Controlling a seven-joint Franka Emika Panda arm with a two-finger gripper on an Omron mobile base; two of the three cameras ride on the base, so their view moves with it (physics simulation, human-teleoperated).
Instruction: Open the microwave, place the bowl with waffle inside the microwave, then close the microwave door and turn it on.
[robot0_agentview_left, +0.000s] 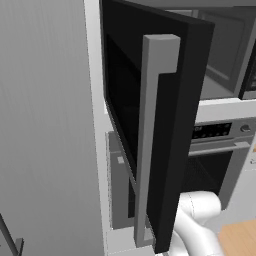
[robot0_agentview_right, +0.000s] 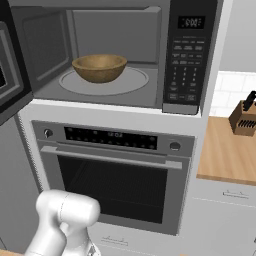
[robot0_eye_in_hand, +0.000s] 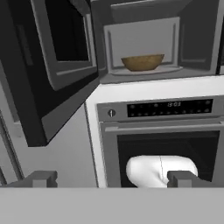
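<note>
The microwave (robot0_agentview_right: 165, 107) stands open above the oven. The brown bowl (robot0_agentview_right: 99, 67) sits on the round turntable plate inside its light grey cavity, and also shows in the hand view as the bowl (robot0_eye_in_hand: 142, 62). The waffle is hidden below the bowl's rim. The microwave door (robot0_agentview_left: 190, 90) swings out to the left, its long grey handle (robot0_agentview_left: 150, 135) upright; the hand view shows the door (robot0_eye_in_hand: 48, 87) from its inner side. My gripper (robot0_eye_in_hand: 113, 179) is open and empty, well back from the appliances and below the microwave, at oven height.
A silver-framed oven (robot0_agentview_right: 115, 175) with a horizontal bar handle sits under the microwave. The microwave's keypad panel (robot0_agentview_right: 186, 55) is on its right. A wooden counter (robot0_agentview_right: 225, 155) with a knife block (robot0_agentview_right: 244, 120) lies to the right. A tall grey cabinet side (robot0_agentview_left: 45, 125) stands on the left.
</note>
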